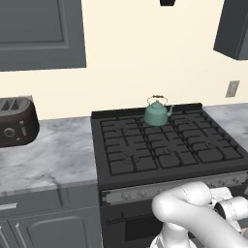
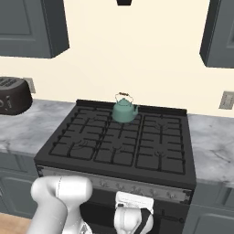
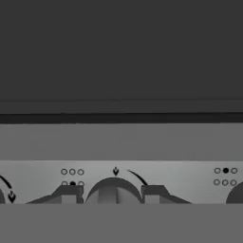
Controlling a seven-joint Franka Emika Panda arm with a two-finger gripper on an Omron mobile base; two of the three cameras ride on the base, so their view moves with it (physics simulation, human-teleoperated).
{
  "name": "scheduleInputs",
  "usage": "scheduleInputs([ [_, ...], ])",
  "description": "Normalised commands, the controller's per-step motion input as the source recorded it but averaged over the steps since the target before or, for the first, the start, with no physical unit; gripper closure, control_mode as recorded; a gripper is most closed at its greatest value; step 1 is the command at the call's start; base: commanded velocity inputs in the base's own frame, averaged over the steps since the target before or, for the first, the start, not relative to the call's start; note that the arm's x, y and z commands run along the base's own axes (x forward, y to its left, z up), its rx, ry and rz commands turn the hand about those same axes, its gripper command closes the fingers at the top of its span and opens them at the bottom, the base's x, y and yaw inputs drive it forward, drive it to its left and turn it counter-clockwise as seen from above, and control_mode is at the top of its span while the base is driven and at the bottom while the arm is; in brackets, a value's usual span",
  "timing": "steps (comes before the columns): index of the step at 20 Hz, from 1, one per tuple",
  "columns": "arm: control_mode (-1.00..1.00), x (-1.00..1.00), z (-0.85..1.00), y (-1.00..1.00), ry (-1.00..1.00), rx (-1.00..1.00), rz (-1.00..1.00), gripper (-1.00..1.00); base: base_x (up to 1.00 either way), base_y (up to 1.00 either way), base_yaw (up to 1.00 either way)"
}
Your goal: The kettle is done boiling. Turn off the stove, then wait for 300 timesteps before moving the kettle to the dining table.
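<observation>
From the left base view, the kettle (image 1: pixel 157 113) sits on a rear burner of the stove (image 1: pixel 164 145), near the back edge and about mid-width, with its spout toward the right. The white arm rises at the lower right and bends down in front of the knob strip (image 1: pixel 145 193), so the step in hand looks like the first one: turning the burner on. A dark toaster (image 1: pixel 17 121) stands on the marble countertop (image 1: pixel 53 155) to the left, well apart from the work.

From the right base view, the kettle (image 2: pixel 124 109) again stands on the back row of grates, untouched, while the wrist hangs low before the oven door, just under the silver strip of the stove (image 2: pixel 123 141); the forearm is folded down and the hand points at the stove's front.

In the hand view, the claw (image 3: pixel 112 193) faces the strip squarely, its two tips (image 3: pixel 69 194) standing either side of a round knob (image 3: pixel 113 190) (one tip on each flank, at a middling gap). They appear to sit against the knob, though I cannot tell whether they actually grip it. The next move, as I judge it, calls for a twist of the wrist about the knob's axis, then the wait before any reach for the kettle.
</observation>
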Motion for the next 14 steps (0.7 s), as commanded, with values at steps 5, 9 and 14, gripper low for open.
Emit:
scheduleInputs([
  [5,-1.0,-0.07,-0.04,-0.01,-0.01,0.01,-0.04,-1.0,0.0,0.0,0.0],
  [9,-1.0,-0.27,0.04,0.0,-0.07,0.0,-0.06,-1.0,0.0,0.0,0.0],
  [14,-1.0,-0.42,0.03,0.0,-0.08,0.0,-0.05,-1.0,0.0,0.0,0.0],
])
